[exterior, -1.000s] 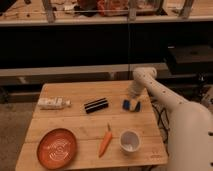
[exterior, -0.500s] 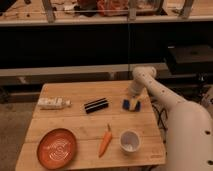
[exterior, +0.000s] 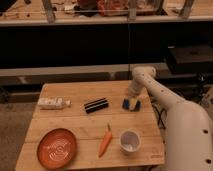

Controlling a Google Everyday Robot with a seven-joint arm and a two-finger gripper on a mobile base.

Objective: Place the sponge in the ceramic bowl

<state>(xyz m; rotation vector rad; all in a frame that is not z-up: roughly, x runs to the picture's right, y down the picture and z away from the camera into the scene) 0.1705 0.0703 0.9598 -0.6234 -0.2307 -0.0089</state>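
Sponge [exterior: 131,105], blue, lies at the far right of the wooden table [exterior: 75,125], directly beneath the gripper [exterior: 132,98], which sits right at its top, though whether that claw is clenched or released I cannot tell.

The table [exterior: 75,125] held one sponge [exterior: 132,105], one carrot [exterior: 105,143], one orange bowl [exterior: 57,148], one white cup [exterior: 130,141], one black bar [exterior: 96,105] and one white packet [exterior: 53,103], with one gripper [exterior: 131,99] at the sponge.
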